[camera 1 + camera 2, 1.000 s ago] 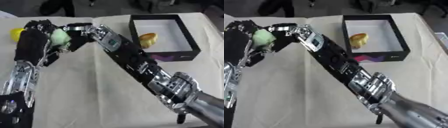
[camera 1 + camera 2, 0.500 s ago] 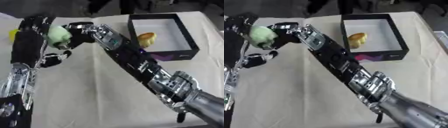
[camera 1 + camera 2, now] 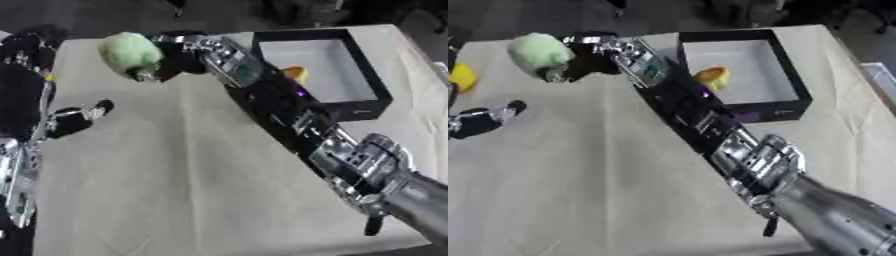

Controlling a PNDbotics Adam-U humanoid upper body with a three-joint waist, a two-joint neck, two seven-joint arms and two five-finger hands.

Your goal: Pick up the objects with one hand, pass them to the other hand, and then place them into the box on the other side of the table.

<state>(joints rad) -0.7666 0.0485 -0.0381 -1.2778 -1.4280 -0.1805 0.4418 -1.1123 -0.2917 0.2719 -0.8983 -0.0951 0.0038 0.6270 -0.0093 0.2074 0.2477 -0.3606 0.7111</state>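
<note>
Right robot hand (image 3: 579, 55) reaches across to about 10 o'clock on the worktop (image 3: 192, 175), its arm running diagonally in from the lower right. Its fingers are curled round the pale green object (image 3: 538, 50), which sits at the hand's left side and looks lifted off the cloth rather than resting on it.

Left robot hand (image 3: 74, 119) at about 9 o'clock, raised near the left edge. It holds nothing. Fingers look partly bent, but whether spread or curled I cannot tell; much of the hand is dark against the arm.

Black box (image 3: 363, 75) with white floor at 1–2 o'clock, on the right side. One orange-yellow object (image 3: 712, 77) already lies inside, by the left wall. A yellow object (image 3: 461, 77) sits at the left edge of the worktop at 9–10 o'clock, seen in the right eye view, with only a sliver showing in the left.

Step in hand, as I judge it: the pass looks complete, with the green object now in the right hand alone; the carry to the box is what remains for this piece.

Next move calls for swinging the right hand toward 1–2 o'clock, clearing the near-left wall of the box, keeping off the piece already inside, then spreading the fingers over the bare white floor.
</note>
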